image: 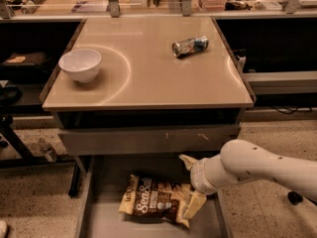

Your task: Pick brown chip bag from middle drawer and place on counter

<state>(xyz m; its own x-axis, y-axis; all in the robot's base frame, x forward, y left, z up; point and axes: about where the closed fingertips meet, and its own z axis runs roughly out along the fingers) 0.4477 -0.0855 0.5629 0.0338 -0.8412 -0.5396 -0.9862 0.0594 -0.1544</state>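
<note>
The brown chip bag (153, 203) lies flat on the floor of the open middle drawer (106, 180), its white "Sea Salt" lettering facing up. My gripper (185, 187) is open inside the drawer at the bag's right end. One pale finger (186, 161) is above the bag's far corner and the other rests over its near right corner. The white arm comes in from the right. The beige counter (148, 81) is above, on top of the cabinet.
A white bowl (80, 64) stands on the counter's left. A crushed silver-blue can (189, 45) lies at its back right. A closed grey drawer front (148, 139) sits just above the open drawer. Dark shelving and cluttered benches surround the cabinet.
</note>
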